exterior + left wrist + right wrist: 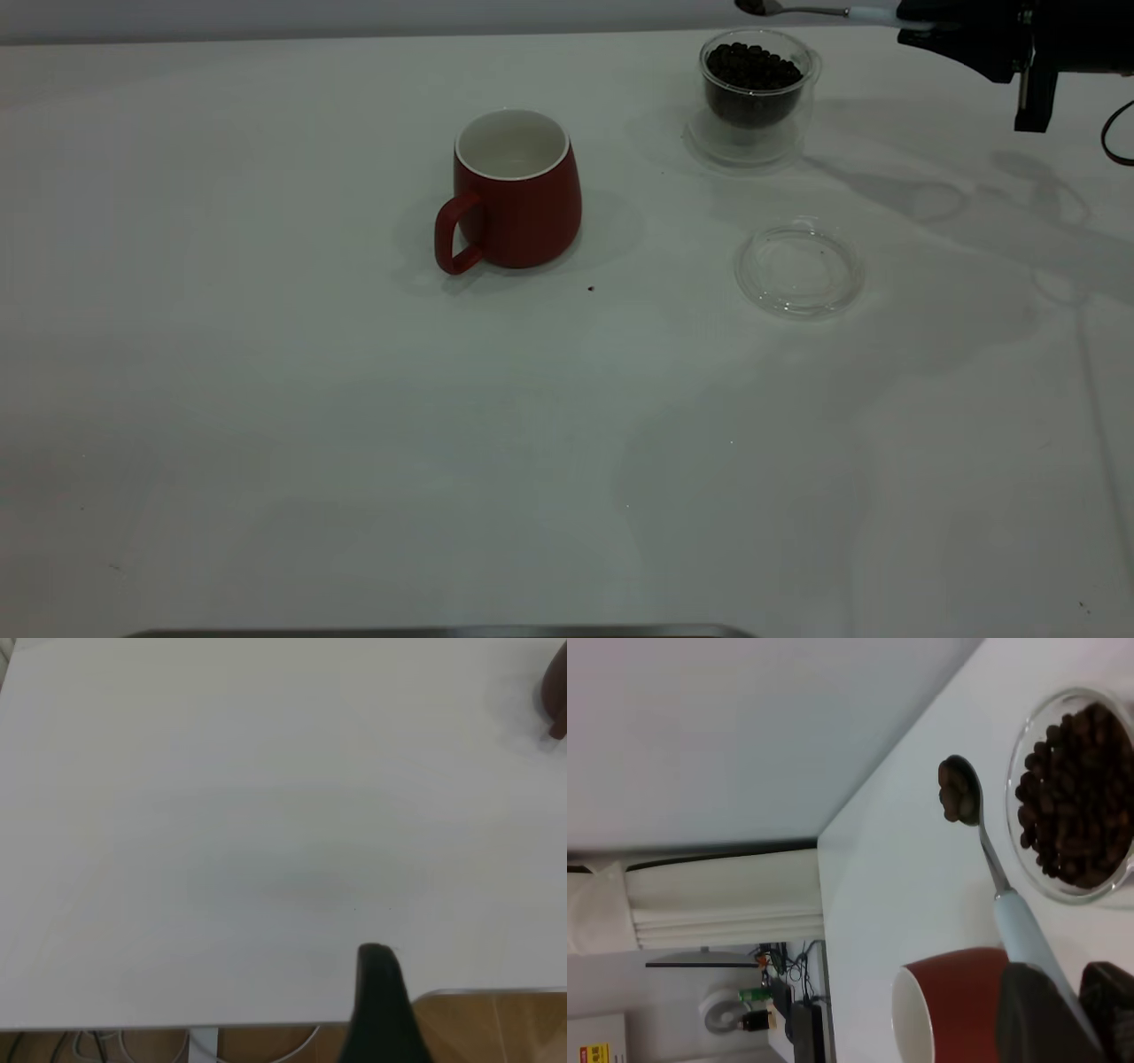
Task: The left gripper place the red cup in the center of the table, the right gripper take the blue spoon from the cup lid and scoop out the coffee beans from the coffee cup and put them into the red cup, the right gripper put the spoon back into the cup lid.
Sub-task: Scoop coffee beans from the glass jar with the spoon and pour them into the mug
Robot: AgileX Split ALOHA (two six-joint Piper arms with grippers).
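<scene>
The red cup (518,190) stands upright near the middle of the table (354,443), handle toward the front left, white inside bare. It also shows in the right wrist view (948,1001). The coffee cup (755,93) with coffee beans (751,66) stands at the back right. The empty cup lid (799,270) lies in front of it. My right gripper (921,27) is shut on the blue spoon (864,13) by its pale handle, high above the coffee cup's right side. The spoon bowl (961,790) carries a few beans. One left fingertip (376,961) shows over the table's near edge.
A small dark speck (591,288) lies just in front of the red cup. A metal strip (443,632) runs along the table's front edge. The right arm's black cable (1114,133) hangs at the far right.
</scene>
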